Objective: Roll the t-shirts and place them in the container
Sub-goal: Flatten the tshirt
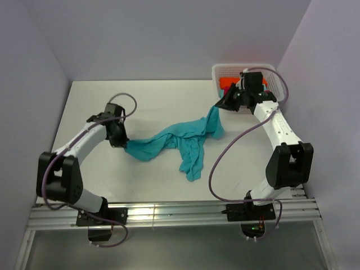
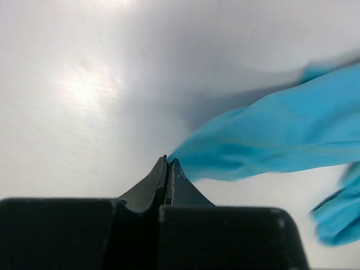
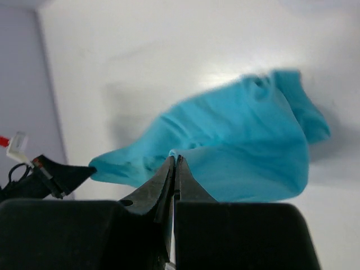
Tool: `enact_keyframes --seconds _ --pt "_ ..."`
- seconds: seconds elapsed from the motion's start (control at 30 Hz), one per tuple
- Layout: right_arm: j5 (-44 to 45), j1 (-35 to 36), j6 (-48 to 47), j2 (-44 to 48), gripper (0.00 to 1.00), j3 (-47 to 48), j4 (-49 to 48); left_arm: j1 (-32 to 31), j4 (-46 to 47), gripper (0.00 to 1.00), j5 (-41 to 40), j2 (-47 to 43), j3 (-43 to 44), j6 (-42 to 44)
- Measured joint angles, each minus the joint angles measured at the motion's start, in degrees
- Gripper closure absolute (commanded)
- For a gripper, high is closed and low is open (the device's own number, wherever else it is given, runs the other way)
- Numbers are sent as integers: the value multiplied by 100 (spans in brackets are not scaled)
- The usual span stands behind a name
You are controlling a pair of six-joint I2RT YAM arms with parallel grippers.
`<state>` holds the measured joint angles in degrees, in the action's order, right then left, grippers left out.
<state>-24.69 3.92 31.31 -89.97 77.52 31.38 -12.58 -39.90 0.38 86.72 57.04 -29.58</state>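
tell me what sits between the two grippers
Only the teal t-shirt: it stretches from the left gripper to the right gripper, both shut on its ends, with one part trailing toward the near edge. The top view shows it.

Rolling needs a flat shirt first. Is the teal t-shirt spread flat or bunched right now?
Bunched. The teal t-shirt is strung as a crumpled band between the left pincer and right pincer, with one part trailing loose.
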Motion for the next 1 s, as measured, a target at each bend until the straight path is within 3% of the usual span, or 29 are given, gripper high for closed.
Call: enact_keyframes --seconds 0.2,0.33,0.47,0.67,0.87,1.0 --pt "-129 -90 535 197 100 1510 -411 2 -278 100 -1517 -1366 2164 -33" --pt "-291 -256 1019 761 100 1814 -977 2 114 100 -2037 -2625 2673 -50" --pt "-588 -313 1502 1108 100 1847 -1449 2 236 100 -2149 -3338 2811 31" --pt "-946 -317 1937 1635 100 1784 -1633 2 105 100 -2129 -3305 3567 175" --pt "-977 -317 2162 3434 100 1537 -1827 2 -431 100 -2273 -3926 4205 212" --pt "-922 -317 2105 4391 100 2098 -1657 2 -503 100 -2441 -4411 4933 212"
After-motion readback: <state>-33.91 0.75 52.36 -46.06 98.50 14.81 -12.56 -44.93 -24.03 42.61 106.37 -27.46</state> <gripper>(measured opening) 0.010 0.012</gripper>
